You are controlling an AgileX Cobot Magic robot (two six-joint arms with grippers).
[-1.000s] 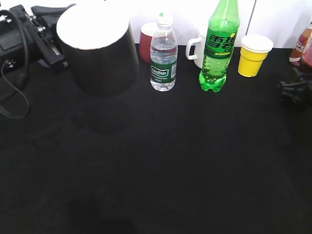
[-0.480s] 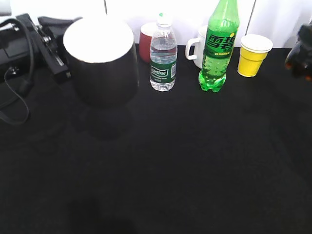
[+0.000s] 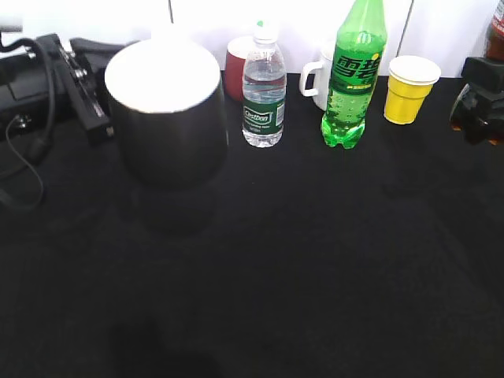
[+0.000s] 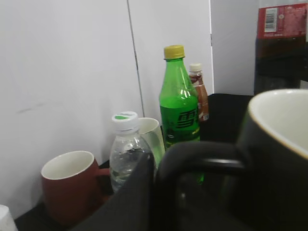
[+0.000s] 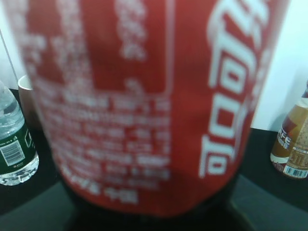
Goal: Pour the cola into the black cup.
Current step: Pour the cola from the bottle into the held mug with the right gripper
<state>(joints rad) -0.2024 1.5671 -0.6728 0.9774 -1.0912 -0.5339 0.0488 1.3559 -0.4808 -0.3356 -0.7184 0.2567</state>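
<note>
The black cup (image 3: 167, 126), glossy with a white inside, hangs above the table at the left. My left gripper (image 3: 96, 88) is shut on its black loop handle (image 4: 202, 161), with one finger (image 4: 129, 202) pressed beside the handle. The cup's rim (image 4: 281, 120) fills the right of the left wrist view. My right gripper (image 3: 479, 106) is at the far right edge, shut on the cola, of which only a red sliver (image 3: 498, 22) shows there. The cola's red label (image 5: 144, 96) fills the right wrist view, and it also shows in the left wrist view (image 4: 281, 43).
Along the back wall stand a dark red mug (image 3: 235, 67), a small water bottle (image 3: 263, 90), a white mug (image 3: 319, 79), a green soda bottle (image 3: 352, 75) and a yellow cup (image 3: 411, 88). A brownish bottle (image 5: 292, 144) stands at the right. The table top (image 3: 299, 252) is black cloth.
My left gripper has carried the black cup a little to the right and lower in view. My right gripper has risen from the table at the right edge with the cola.
</note>
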